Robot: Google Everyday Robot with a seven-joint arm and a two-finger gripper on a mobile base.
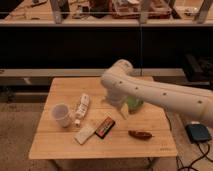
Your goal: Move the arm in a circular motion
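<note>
The arm point(160, 95) is a thick white tube with small dark dots. It reaches in from the right edge and bends at a bulbous joint point(117, 75) over the middle of the wooden table point(60, 150). Its narrower tip hangs down from that joint, and the gripper point(120, 109) sits at the end, well above the tabletop. The gripper is left of the green bowl point(135, 104) and right of the white bottle point(81, 107). The arm hides much of the bowl.
On the table are a white cup point(62, 114), a pale packet point(85, 134), a dark snack bar point(105, 126) and a brown oblong item point(140, 134). A dark pad point(199, 133) with a cable lies on the floor at right. A dark shelf unit point(100, 45) stands behind.
</note>
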